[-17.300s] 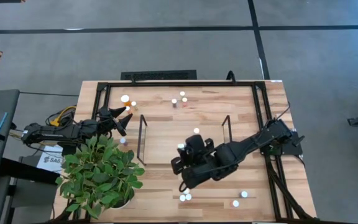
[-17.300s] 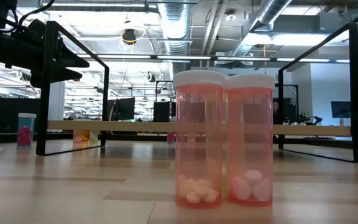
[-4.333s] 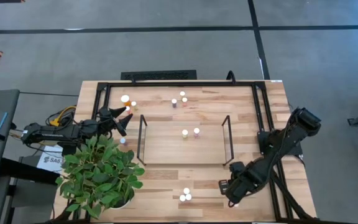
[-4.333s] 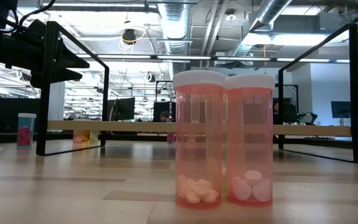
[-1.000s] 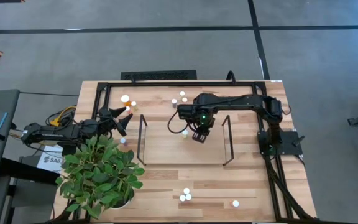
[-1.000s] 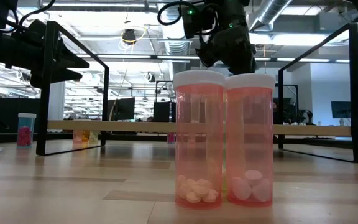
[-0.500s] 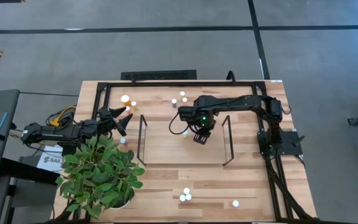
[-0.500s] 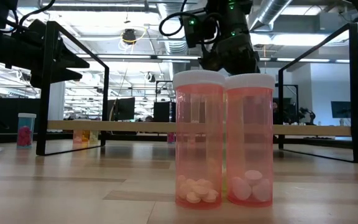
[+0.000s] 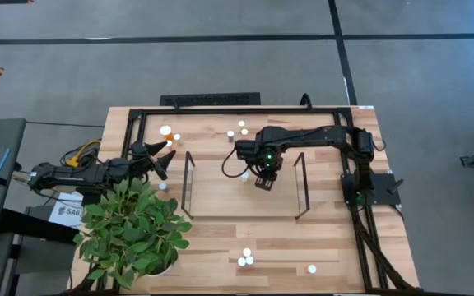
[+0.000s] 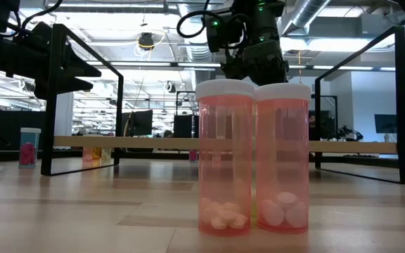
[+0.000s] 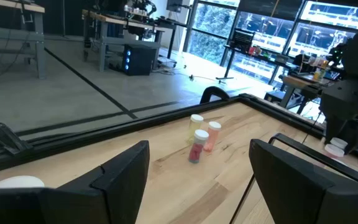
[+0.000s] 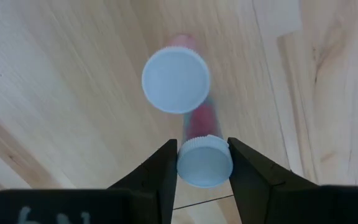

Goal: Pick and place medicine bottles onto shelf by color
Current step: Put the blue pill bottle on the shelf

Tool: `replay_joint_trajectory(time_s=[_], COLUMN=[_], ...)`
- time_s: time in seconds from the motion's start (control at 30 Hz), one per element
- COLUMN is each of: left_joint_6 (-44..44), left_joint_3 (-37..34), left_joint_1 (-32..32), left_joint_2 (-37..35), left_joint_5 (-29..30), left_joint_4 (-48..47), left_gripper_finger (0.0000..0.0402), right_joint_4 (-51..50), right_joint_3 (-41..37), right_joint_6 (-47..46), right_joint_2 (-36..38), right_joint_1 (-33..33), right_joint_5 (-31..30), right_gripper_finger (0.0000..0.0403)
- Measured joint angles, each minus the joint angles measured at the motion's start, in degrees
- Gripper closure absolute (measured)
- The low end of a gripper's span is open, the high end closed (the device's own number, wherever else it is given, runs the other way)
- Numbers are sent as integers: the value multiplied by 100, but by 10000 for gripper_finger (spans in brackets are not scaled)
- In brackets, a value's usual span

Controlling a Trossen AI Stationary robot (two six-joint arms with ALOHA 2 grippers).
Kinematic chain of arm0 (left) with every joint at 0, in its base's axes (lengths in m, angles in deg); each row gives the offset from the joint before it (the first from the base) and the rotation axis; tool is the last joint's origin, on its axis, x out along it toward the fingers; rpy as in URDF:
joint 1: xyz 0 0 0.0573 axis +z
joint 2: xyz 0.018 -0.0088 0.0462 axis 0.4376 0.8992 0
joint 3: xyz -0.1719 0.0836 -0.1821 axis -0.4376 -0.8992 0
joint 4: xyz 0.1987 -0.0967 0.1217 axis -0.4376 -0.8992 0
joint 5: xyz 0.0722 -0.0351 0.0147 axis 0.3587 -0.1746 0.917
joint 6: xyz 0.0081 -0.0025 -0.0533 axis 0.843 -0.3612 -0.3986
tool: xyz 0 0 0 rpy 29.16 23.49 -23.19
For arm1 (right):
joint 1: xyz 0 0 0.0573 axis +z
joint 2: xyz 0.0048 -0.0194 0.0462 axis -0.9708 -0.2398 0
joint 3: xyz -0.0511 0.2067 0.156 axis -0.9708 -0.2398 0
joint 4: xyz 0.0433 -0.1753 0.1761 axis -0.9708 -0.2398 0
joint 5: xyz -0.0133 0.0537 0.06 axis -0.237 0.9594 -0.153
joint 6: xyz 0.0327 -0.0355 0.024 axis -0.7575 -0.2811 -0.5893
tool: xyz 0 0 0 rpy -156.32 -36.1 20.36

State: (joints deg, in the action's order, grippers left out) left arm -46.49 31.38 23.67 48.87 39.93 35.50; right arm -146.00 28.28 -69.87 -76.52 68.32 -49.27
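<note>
The right claw point(image 12: 204, 163) hangs over the middle of the shelf, its two fingers point(image 12: 160, 171) pinching a small red bottle point(image 12: 204, 160) by its white cap. Directly beneath, a second white-capped bottle point(image 12: 176, 79) stands upright on the shelf boards, just beside the held one.

From largest to smallest: the wooden worktop point(image 9: 212, 238) with its black outer frame carries everything. The potted plant point(image 9: 134, 228) fills its near-left corner. The shelf point(image 9: 220, 193), a light-wood panel between two thin black wire ends, sits mid-worktop, with the right arm point(image 9: 311, 137) reaching across it from the far right side. The left arm point(image 9: 89, 173) waits at the left edge, its left claw point(image 9: 161, 158) spread wide, gripping nothing, near a larger white-capped bottle point(image 9: 165, 130).

Other medicine bottles are scattered about: a cluster behind the shelf point(image 9: 240, 129), two orange bottles point(image 10: 252, 158) side by side at the front edge with white pills at the bottom, and a lone bottle point(image 9: 312, 269) front right.
</note>
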Motion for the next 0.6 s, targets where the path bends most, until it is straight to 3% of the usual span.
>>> replay_joint_trajectory(time_s=[0.33,0.6], left_joint_6=[0,0], left_joint_3=[2,2], left_joint_1=[2,0], left_joint_2=[0,0], left_joint_5=[-1,-1], left_joint_4=[0,0], left_gripper_finger=[137,137], right_joint_4=[42,39], right_joint_3=[0,0], right_joint_6=[101,102], right_joint_2=[0,0], right_joint_1=[-19,-21], right_joint_5=[-64,-82], right_gripper_finger=[254,221])
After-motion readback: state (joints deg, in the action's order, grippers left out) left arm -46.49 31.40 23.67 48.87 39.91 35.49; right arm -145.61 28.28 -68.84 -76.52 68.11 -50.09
